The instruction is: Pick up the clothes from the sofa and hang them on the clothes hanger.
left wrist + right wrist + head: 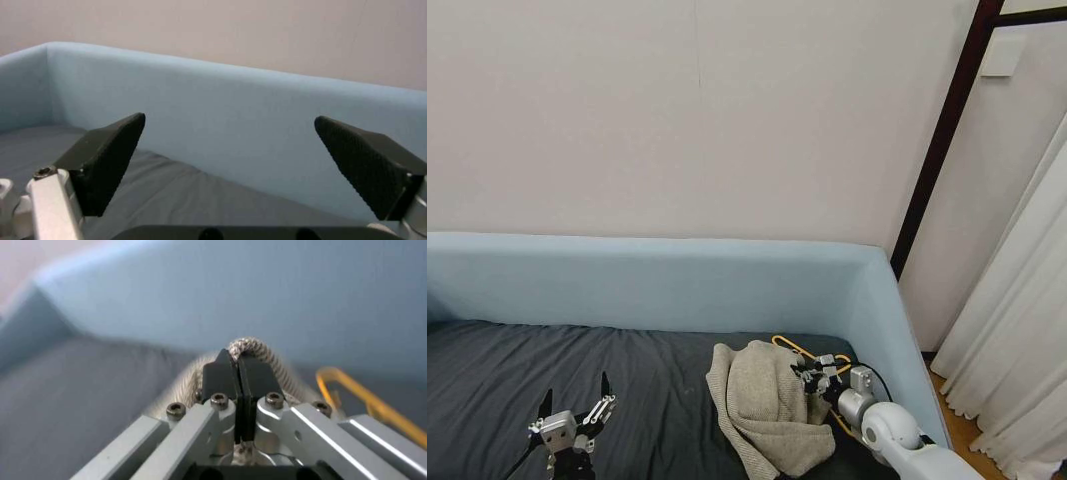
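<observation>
A crumpled beige knit garment (pixel 767 405) lies at the right of the pale-blue sofa's (pixel 677 285) dark grey seat, an orange hanger (pixel 792 347) looping out behind it. The right gripper (pixel 812 378) pinches its ribbed fabric tight. The left gripper (pixel 577 392) hovers near left, spread wide and empty.

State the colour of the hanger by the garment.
The hanger is orange-yellow, clearest in the head view, by the beige garment.
</observation>
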Controlling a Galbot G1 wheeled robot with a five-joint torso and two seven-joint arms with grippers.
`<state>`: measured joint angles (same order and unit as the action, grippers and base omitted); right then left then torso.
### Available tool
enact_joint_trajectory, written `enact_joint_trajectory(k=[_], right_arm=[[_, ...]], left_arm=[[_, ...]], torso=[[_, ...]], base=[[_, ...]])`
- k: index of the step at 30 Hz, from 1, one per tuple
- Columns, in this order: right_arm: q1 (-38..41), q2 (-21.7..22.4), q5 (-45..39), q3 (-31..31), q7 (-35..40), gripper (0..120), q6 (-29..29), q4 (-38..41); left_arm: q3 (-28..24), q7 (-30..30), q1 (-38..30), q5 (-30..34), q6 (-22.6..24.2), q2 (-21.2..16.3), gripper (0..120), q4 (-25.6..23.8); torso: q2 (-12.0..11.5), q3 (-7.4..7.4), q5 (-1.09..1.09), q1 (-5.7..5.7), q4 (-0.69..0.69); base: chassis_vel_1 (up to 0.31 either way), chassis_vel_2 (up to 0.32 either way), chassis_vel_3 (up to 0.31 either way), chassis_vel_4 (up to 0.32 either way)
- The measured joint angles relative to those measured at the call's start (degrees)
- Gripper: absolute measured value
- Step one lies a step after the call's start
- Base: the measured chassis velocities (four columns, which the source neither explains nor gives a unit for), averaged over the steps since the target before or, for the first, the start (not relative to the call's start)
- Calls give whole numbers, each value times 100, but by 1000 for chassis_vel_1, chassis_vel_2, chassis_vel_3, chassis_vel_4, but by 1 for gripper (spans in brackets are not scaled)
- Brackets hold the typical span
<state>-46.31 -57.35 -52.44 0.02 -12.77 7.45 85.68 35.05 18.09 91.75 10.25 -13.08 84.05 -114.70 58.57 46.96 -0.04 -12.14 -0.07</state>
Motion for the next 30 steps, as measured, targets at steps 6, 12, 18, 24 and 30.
enact_joint_trajectory(k=[6,12,18,24,30], right_arm=[[482,500,-1076,335,24,0,-4,863],[1051,1104,-1814,414,60,0,-252,1413],[1709,1521,-2292,441,138,0,-267,1517],[2709,1771,-2570,347,167,0,-161,1215],[3994,1805,-2868,-41,275,0,14,948]], left_arm=[[-2,0,-8,6,0,28,100,-38],[32,9,39,10,1,47,100,-159],[67,14,104,14,20,57,100,-308],[122,18,148,60,35,32,100,-409],[174,21,130,142,55,8,100,-430]], torso=[[0,0,-1,0,0],[1,0,-1,0,-1],[1,0,0,0,-1],[1,0,1,0,0],[0,0,-1,0,0]], base=[[0,0,0,0],[0,0,0,0],[0,0,0,0],[0,0,0,0],[0,0,0,0]])
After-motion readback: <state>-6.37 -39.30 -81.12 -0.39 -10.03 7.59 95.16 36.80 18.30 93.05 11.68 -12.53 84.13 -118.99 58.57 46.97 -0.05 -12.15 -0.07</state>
